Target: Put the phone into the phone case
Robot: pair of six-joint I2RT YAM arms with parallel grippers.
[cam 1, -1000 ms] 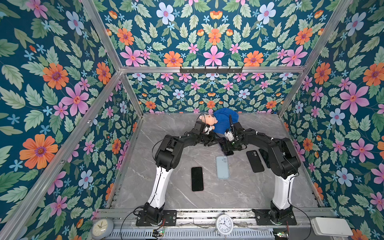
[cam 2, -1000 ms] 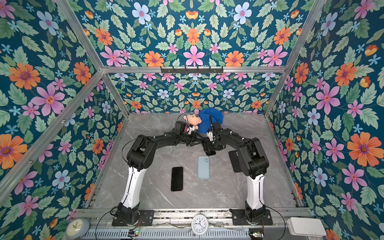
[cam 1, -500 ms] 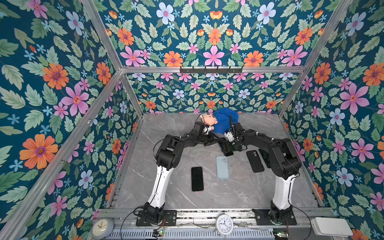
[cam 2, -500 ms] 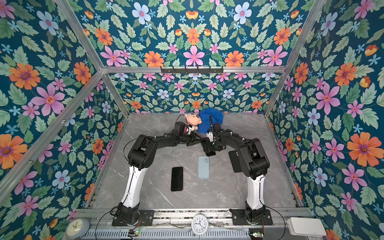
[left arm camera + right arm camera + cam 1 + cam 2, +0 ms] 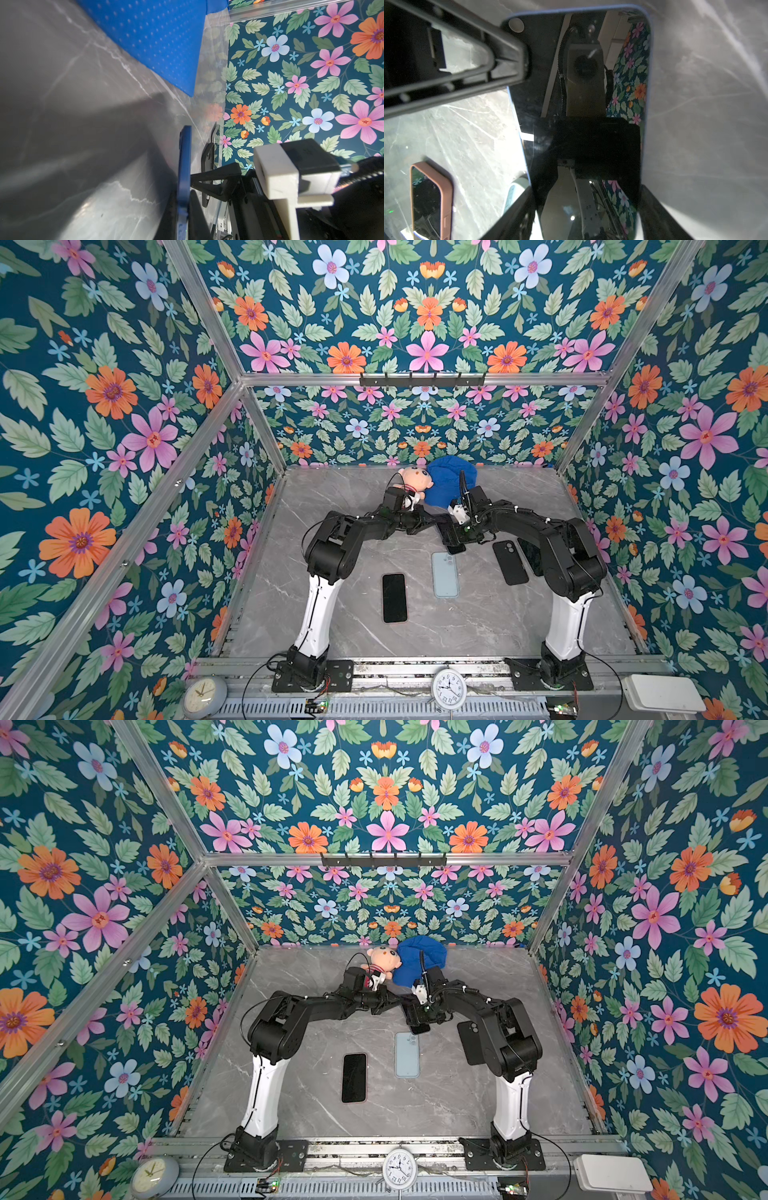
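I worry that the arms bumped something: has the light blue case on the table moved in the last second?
No. In both top views the light blue case keeps its place on the table, straight beyond the white clock.

The grey marble table bears a black phone, a pale blue case beside it, a black case farther right, and at the back a doll against blue cloth.

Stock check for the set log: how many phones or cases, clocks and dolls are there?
Phones or cases: 5 (pink-rimmed, pale blue, black, half-hidden, blue-rimmed)
Clocks: 2 (grey, white)
Doll: 1
Total: 8
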